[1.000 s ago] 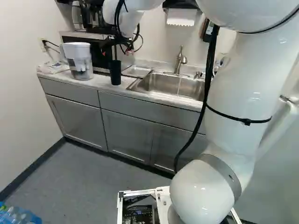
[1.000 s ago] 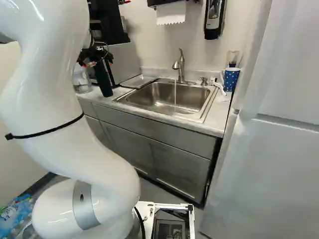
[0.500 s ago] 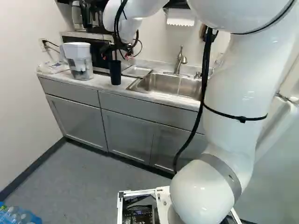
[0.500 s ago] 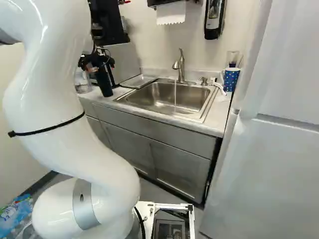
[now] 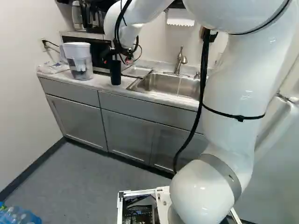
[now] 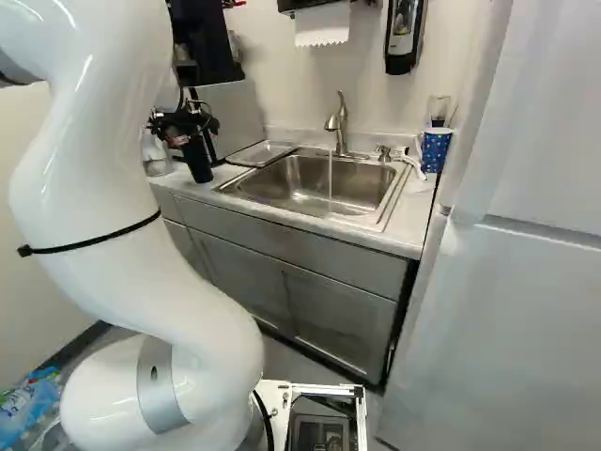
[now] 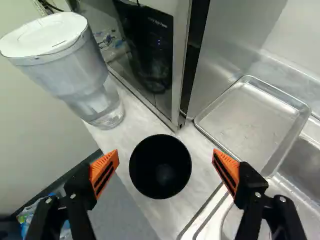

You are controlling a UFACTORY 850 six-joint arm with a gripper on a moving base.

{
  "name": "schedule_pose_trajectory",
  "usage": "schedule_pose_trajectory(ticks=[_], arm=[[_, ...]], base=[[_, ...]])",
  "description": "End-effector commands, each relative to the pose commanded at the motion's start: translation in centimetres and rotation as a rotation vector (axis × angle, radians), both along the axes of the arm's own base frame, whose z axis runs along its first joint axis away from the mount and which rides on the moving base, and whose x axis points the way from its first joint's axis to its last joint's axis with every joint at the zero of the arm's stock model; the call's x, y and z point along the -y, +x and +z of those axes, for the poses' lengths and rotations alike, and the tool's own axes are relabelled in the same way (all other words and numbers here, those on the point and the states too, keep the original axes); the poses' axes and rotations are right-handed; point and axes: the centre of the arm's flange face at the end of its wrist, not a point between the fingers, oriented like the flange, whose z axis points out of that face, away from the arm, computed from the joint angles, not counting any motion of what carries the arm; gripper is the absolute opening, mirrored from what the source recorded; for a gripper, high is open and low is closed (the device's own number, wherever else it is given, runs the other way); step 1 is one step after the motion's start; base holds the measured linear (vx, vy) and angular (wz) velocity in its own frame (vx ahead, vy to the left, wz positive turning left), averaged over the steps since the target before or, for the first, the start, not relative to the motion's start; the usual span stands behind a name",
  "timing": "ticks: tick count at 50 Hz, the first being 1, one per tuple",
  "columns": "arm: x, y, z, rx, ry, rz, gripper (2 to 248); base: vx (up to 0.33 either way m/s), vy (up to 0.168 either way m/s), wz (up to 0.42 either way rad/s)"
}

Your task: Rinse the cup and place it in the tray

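Cup (image 7: 160,166) vs fingers (image 7: 104,172)?

Between them, upright, long axis roughly along the reach. Fingers spread wide, ribbed orange faces, neither touching. Can't tell if they're below rim height.

OK, run the left base view left to right.

Pitcher (image 5: 78,60), clear plastic, white lid. Then the cup, plain black, round mouth, on the pale mottled tabletop (image 5: 101,83). Shallow metal tray (image 7: 255,120) next, rounded corners. Then steel sink (image 5: 173,87), thin water stream (image 6: 330,178) under the brushed faucet (image 6: 340,122).

Next move?

My read: even the gaps first, pitcher side looks tighter, then close across the wall. Off-centre squeeze could tip it. Rinse still to do.
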Motion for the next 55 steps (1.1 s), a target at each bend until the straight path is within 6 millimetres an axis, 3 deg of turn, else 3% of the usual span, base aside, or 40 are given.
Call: schedule_pose_trajectory(ticks=[30, 55], arm=[[-0.4, -1.0, -2.8, 0.025, 0.010, 0.010, 247], [0.4, -2.1, -5.0, 0.051, 0.020, 0.004, 247]], base=[[0.000, 0.000, 0.000], [0.000, 0.000, 0.000]])
